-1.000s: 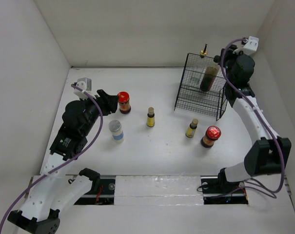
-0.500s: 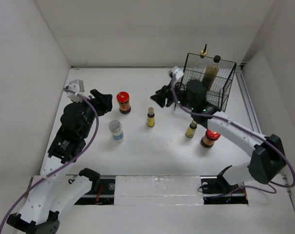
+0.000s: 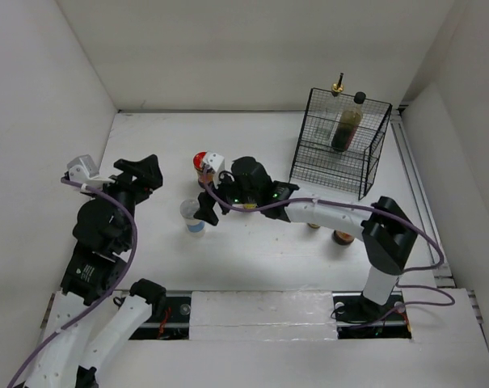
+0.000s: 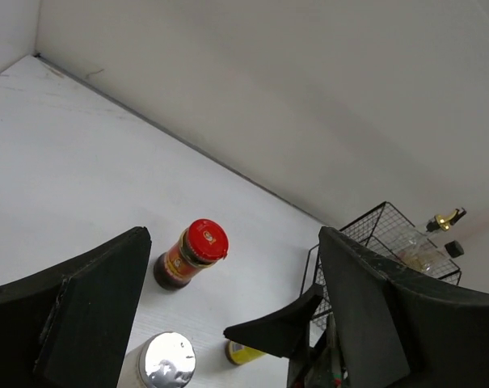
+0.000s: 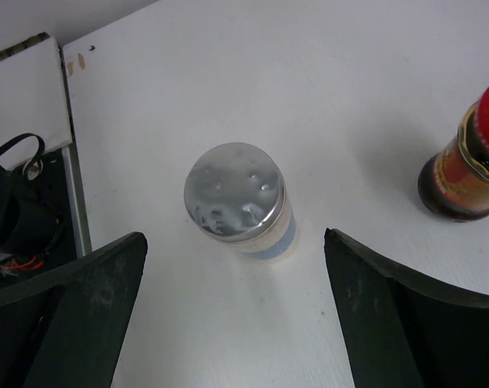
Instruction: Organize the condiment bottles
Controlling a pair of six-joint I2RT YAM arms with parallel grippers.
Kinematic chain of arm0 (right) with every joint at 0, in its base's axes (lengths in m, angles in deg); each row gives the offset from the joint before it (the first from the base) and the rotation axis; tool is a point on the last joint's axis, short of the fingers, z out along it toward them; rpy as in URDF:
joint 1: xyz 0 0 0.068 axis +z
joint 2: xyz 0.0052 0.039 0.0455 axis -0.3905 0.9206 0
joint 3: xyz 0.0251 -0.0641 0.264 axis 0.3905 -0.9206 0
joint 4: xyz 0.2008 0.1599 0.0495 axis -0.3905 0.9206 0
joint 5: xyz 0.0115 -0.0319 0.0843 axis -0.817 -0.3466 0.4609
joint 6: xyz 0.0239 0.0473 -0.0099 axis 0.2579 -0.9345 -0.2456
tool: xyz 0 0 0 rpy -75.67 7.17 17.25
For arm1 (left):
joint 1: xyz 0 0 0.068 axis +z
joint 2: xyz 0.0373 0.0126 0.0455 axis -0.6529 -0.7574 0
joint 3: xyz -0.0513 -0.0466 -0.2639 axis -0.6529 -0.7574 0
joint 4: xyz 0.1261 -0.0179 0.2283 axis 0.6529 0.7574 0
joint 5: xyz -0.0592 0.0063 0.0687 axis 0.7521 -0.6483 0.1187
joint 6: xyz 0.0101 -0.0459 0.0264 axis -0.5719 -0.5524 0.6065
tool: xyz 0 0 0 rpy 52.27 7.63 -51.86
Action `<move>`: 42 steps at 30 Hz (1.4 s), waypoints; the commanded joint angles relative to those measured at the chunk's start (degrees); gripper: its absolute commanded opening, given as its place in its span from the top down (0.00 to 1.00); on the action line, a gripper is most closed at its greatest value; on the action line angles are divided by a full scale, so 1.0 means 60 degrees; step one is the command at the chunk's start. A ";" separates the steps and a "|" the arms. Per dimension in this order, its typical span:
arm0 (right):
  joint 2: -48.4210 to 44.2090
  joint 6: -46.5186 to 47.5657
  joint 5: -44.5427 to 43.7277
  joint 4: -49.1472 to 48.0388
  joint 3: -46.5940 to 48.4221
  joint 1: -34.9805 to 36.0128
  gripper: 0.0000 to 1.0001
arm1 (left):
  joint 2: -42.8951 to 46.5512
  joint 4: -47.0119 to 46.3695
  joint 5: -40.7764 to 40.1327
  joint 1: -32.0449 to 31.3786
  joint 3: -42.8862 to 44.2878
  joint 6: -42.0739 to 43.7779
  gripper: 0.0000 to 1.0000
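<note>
My right gripper reaches across to the left and hangs open over the white blue-labelled shaker, whose silver top lies between and beyond the spread fingers; nothing is held. A red-lidded jar stands just behind it and shows at the edge of the right wrist view. My left gripper is open and empty at the left, apart from the jar. A tiny yellow-labelled bottle peeks out under the right gripper's finger. The dark black-capped bottle and the gold-spouted bottle stand in the black wire basket.
The right forearm crosses the middle of the table and covers most of a second red-lidded jar and another small bottle. White walls close in on the left, back and right. The arm bases and a rail run along the near edge.
The right arm swung from the basket across to the left and opened over the shaker. The left arm drew back from the red-lidded jar and opened.
</note>
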 commanded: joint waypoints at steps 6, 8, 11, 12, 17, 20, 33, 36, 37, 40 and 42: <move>0.1294 0.0434 -0.0428 0.0674 0.1722 0.0647 0.02 | -0.0321 -0.0388 0.0309 0.0032 -0.0030 0.0157 0.19; 0.1601 0.0434 -0.0676 0.0674 0.1869 0.0647 0.02 | -0.0219 -0.0388 0.0309 0.0032 -0.0030 0.0157 0.19; 0.1968 0.0434 -0.1013 0.0674 0.2118 0.0647 0.07 | -0.0130 -0.0388 0.0309 0.0032 -0.0118 0.0157 0.19; 0.2070 0.0434 -0.1014 0.0674 0.2264 0.0647 0.10 | -0.0130 -0.0388 0.0309 0.0032 -0.0118 0.0157 0.19; 0.2059 0.0009 -0.1014 0.0177 0.2397 0.0647 0.52 | -0.0042 -0.0475 0.0309 0.0032 -0.0205 0.0157 0.19; 0.1546 -0.0122 -0.1584 -0.0365 0.2061 0.0647 0.62 | -0.0042 -0.0388 0.0397 0.0032 -0.0119 0.0157 0.19; -0.3376 -0.1411 -0.1585 -0.1728 -0.0342 -0.3612 0.66 | -0.0130 -0.0491 0.0660 0.0032 -0.0206 0.0245 0.19; -0.3963 -0.1529 -0.2037 -0.1845 -0.0766 -0.4550 0.66 | -0.0028 -0.0491 0.0660 0.0032 -0.0206 0.0245 0.19; -0.4065 -0.1529 -0.2228 -0.1845 -0.0767 -0.5075 0.66 | -0.0028 -0.0491 0.0660 0.0032 -0.0206 0.0332 0.19; -0.4184 -0.1529 -0.2916 -0.1845 -0.0972 -0.5897 0.66 | -0.0028 -0.0491 0.0791 0.0032 -0.0118 0.0333 0.19; -0.4184 -0.1411 -0.3224 -0.1845 -0.0972 -0.6221 0.66 | -0.0028 -0.0579 0.0880 0.0032 -0.0221 0.0333 0.19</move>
